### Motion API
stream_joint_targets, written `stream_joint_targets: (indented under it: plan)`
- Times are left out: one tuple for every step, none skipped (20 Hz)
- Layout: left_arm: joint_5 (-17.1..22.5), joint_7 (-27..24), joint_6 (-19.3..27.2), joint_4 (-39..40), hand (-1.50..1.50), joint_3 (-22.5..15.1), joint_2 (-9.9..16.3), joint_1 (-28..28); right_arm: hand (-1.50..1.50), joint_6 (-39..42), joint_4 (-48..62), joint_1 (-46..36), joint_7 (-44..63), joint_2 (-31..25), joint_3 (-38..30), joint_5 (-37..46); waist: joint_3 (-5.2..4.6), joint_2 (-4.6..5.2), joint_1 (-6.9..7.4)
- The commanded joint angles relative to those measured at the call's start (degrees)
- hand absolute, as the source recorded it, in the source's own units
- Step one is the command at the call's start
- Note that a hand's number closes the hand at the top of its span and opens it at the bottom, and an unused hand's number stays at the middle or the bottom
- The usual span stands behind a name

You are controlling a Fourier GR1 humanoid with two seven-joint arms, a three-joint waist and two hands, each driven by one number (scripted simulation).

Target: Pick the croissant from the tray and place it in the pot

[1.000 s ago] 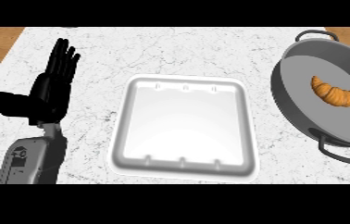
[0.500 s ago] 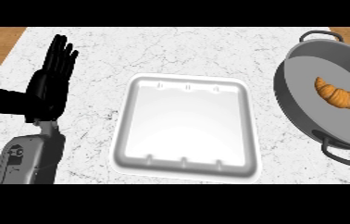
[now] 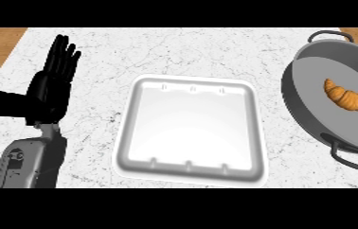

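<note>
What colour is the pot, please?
The pot is dark grey, with the croissant inside; only the head view shows it.

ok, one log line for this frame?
golden-brown croissant: in grey metal pot | white plastic tray: bare | left robot hand: open, resting | right: unseen

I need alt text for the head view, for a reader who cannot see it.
A croissant lies inside a grey pot at the right edge of a white marble counter. A white tray sits in the middle with nothing on it. The left hand rests open at the left, fingers up.
</note>
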Motion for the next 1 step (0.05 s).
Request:
stream_joint_targets:
  plan:
    - [-1.3, -0.9, 0.6, -0.7, 0.00, -1.6, -1.4, 1.6, -1.50, 3.3, 1.1, 2.2, -3.5, -2.2, -0.9, -0.7, 0.15, 0.07, 0.28]
